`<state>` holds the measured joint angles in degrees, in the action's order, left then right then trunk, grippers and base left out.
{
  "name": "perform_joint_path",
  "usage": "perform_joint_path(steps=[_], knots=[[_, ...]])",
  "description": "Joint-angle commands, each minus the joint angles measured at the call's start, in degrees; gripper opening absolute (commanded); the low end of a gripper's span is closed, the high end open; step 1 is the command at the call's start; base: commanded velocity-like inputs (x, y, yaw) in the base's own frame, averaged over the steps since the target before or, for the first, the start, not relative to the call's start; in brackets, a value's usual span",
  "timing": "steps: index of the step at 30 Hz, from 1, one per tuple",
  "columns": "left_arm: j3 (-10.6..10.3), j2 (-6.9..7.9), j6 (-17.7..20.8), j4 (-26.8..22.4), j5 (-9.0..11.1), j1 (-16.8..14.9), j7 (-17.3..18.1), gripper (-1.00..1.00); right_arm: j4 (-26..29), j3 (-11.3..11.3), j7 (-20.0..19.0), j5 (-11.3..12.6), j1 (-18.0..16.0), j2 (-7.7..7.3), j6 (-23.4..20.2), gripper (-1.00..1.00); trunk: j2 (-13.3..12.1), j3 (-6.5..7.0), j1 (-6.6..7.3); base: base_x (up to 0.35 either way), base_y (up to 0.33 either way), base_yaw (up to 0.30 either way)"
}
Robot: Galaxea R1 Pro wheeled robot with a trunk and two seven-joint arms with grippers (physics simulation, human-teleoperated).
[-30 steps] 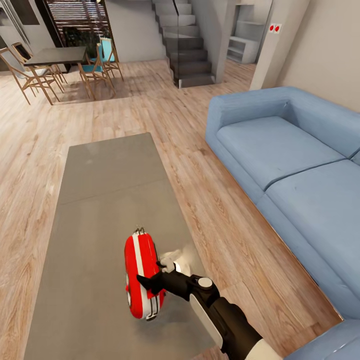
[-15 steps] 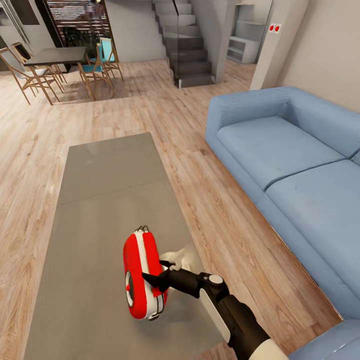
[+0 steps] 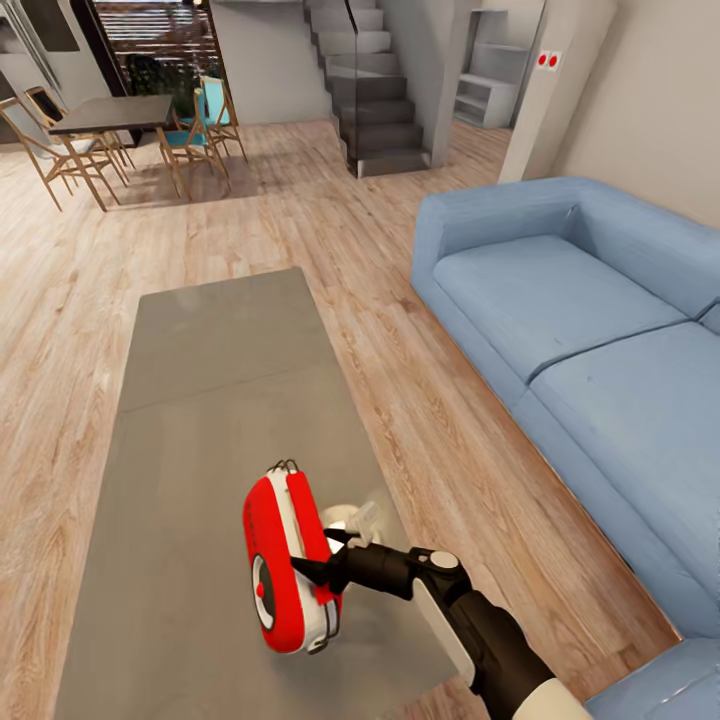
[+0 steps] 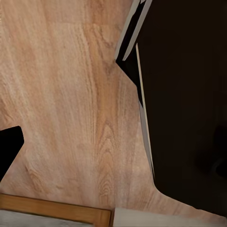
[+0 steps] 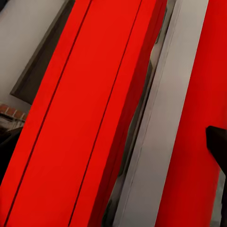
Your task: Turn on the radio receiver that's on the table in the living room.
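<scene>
The red radio receiver (image 3: 283,560) is held in my right gripper above the near part of the grey-taupe table (image 3: 220,400), with its white-ringed dial (image 3: 262,590) facing left. My right gripper (image 3: 322,562) is closed on the radio. Its dark fingertips (image 3: 305,572) touch the radio's white-striped right side. Up close in the right wrist view, the radio's red and white bands (image 5: 94,113) sit between the fingertips (image 5: 218,144). My left gripper (image 4: 113,156) is open and hangs over the wood floor (image 4: 71,104) beside the robot's dark body.
A light-blue sofa (image 3: 580,300) runs along the table's right side, with a strip of plank floor (image 3: 430,420) between them. Far back stand a dark dining table (image 3: 105,112) with wooden chairs and a grey staircase (image 3: 365,90).
The right gripper has turned the radio it holds so that its dial face shows more. The whole view has shifted slightly.
</scene>
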<state>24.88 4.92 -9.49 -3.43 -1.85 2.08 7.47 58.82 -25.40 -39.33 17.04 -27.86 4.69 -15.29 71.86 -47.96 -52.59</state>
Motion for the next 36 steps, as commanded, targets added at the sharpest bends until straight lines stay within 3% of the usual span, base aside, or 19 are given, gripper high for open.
perform_joint_path(steps=[1, 7, 10, 11, 14, 18, 24, 26, 31, 36], knots=[[0.0, 0.00, 0.0, 0.0, 0.0, 0.0, 0.0, 1.00, 0.1, 0.0, -0.7, 0.2, 0.0, -0.21, 0.0, -1.00, -0.4, 0.19, 0.23, 0.000, 0.000, 0.000], [0.0, 0.05, 0.0, 0.0, -0.1, 0.0, 0.0, 1.00, 0.3, 0.3, -3.3, 0.4, 0.0, -2.14, 0.0, -1.00, -2.8, 1.26, 1.54, 0.000, 0.000, 0.000], [0.0, 0.05, 0.0, 0.0, -0.2, 0.0, 0.1, 1.00, 0.5, 1.4, -6.2, 6.2, 0.0, -5.65, 0.0, -1.00, -4.0, 1.80, 2.20, 0.000, 0.000, 0.000], [0.0, 0.01, 0.0, 0.0, -1.4, 0.0, 0.0, 1.00, 0.6, 1.5, -7.3, 10.9, 0.0, -9.32, 0.0, -1.00, -4.4, 1.98, 2.42, 0.000, 0.000, 0.000], [0.1, 0.00, 0.0, 0.0, -3.2, 0.0, 0.0, 1.00, 0.6, 1.6, -9.0, 12.8, 0.0, -11.37, 0.0, -1.00, -5.6, 2.52, 3.08, 0.000, 0.000, 0.000], [0.1, -0.02, 0.0, 0.0, -4.0, 0.0, 0.0, 1.00, 0.6, 1.9, -15.3, 13.3, 0.0, -13.19, 0.0, -1.00, -7.2, 3.24, 3.96, 0.000, 0.000, 0.000], [0.1, 0.00, 0.0, 0.1, -4.3, 0.0, 0.0, 1.00, 0.6, 4.5, -19.5, 14.0, 0.0, -14.92, 0.0, -1.00, -9.6, 4.32, 5.28, 0.000, 0.000, 0.000], [0.1, 0.00, 0.0, 0.1, -4.3, 0.0, 0.0, 1.00, 0.5, 5.7, -21.4, 15.3, 0.0, -15.60, 0.0, -1.00, -10.4, 4.68, 5.72, 0.000, 0.000, 0.000], [0.0, 0.03, 0.0, 0.1, -4.4, 0.0, 0.1, 1.00, 0.3, 6.5, -26.6, 17.0, 0.0, -16.99, 0.0, -1.00, -12.4, 5.57, 6.82, 0.000, 0.000, 0.000], [-2.5, 0.08, 0.1, 0.0, -4.3, 0.0, 0.2, 1.00, 0.3, 6.6, -28.3, 17.2, 0.0, -17.54, 0.0, -1.00, -14.5, 6.47, 7.91, 0.000, 0.000, 0.000]])
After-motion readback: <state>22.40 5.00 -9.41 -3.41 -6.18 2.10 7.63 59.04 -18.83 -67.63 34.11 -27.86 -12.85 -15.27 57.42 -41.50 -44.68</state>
